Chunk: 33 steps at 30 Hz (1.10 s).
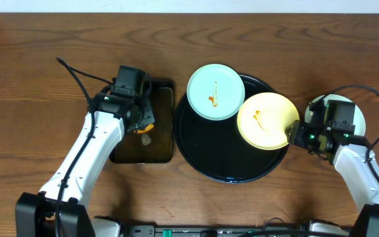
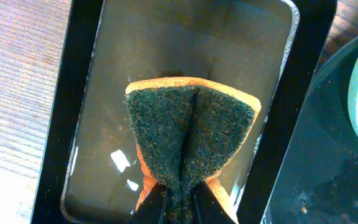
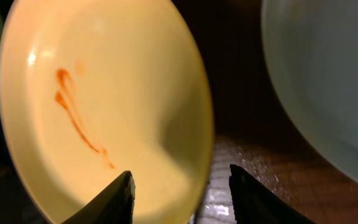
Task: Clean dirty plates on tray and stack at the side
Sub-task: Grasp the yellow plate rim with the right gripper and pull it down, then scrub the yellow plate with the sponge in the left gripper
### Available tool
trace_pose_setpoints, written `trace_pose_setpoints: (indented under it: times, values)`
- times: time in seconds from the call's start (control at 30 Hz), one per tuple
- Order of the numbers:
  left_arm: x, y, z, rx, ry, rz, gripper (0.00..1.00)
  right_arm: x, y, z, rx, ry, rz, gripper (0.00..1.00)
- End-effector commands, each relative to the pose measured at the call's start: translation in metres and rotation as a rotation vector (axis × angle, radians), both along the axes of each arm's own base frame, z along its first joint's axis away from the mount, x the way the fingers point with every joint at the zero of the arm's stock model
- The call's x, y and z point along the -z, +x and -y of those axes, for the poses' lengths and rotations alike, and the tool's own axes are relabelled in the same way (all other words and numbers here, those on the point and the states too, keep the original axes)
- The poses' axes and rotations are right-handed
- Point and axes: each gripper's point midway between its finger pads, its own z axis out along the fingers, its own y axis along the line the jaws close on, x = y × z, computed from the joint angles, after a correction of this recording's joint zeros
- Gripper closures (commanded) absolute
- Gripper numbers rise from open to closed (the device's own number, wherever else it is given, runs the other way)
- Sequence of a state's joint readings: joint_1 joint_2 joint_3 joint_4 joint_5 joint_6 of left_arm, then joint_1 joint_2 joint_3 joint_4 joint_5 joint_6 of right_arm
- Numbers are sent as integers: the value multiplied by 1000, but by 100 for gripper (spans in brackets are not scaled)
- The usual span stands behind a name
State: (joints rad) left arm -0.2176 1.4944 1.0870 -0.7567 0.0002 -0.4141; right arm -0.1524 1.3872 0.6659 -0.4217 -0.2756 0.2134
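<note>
Overhead looks straight down, taking in the whole table (image 1: pixel 31 66). Left wrist faces down, close over the rectangular tray (image 2: pixel 55 124). Right wrist, very close, eyes the yellow plate (image 3: pixel 104 93); overhead shares it, at the right edge of the black tray (image 1: pixel 209 145).

Wooden table (image 1: pixel 31 66): dark brown, grain running side to side. Small rectangular dark tray (image 1: pixel 164 135) lies flat on it, left of centre, long side front to back. Its floor is glossy with pale glints. Sponge (image 2: pixel 191 130) sits over the tray's middle, pinched into a fold. Dark green scouring face is outward, with orange-yellow foam along the upper edge. Contact with the tray floor unclear.
</note>
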Motion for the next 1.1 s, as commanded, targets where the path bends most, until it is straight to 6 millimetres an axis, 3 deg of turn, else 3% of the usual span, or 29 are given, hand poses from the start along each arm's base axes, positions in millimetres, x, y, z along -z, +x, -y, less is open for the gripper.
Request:
trace_pose_setpoints:
  times: [0.0, 0.03, 0.07, 0.1, 0.43, 0.63, 0.87, 1.07]
  values:
    - [3, -1, -3, 5, 14, -9, 89, 13, -6, 0, 64, 4, -16, 56]
    - [3, -1, -3, 5, 14, -9, 89, 16, -8, -2, 71, 9, -17, 59]
    - [3, -1, -3, 5, 14, -9, 89, 20, -10, -4, 76, 16, -22, 71]
    - [3, -1, -3, 5, 14, -9, 89, 21, -12, -6, 77, 19, -27, 75]
    - [3, -2, 1, 14, -10, -14, 89, 18, -15, -38, -23, 93, -27, 99]
    - [3, -2, 3, 18, -13, -15, 92, 15, -19, -50, -62, 112, -30, 99]
    - [2, -6, 24, 68, -119, -33, 92, 16, -26, -56, -81, 113, -55, 99]
    - [-5, -9, 76, 239, -214, 3, 92, 19, -34, -66, -121, 111, -83, 99]
